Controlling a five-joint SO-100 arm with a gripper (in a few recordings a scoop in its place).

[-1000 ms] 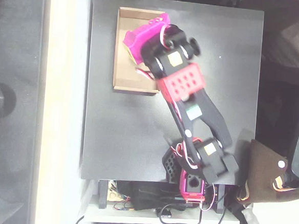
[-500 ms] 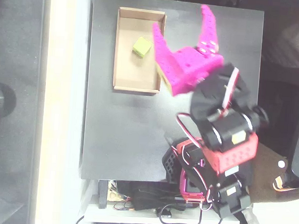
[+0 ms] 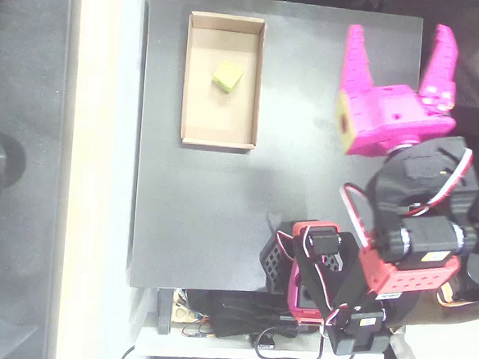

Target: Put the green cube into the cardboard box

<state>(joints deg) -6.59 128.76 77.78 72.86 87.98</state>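
the green cube (image 3: 227, 76) is seen lying on the floor of the cardboard box (image 3: 195, 131), in the upper half of the tray as the overhead view shows it, apart from every wall and free of any grip. nothing else is held by the box. the task is judged to be done: the cube is inside and nothing is left but parking the arm. the magenta claw (image 3: 401, 53) is spread wide and empty, well apart from the box, over the right edge of the dark table (image 3: 196, 217).
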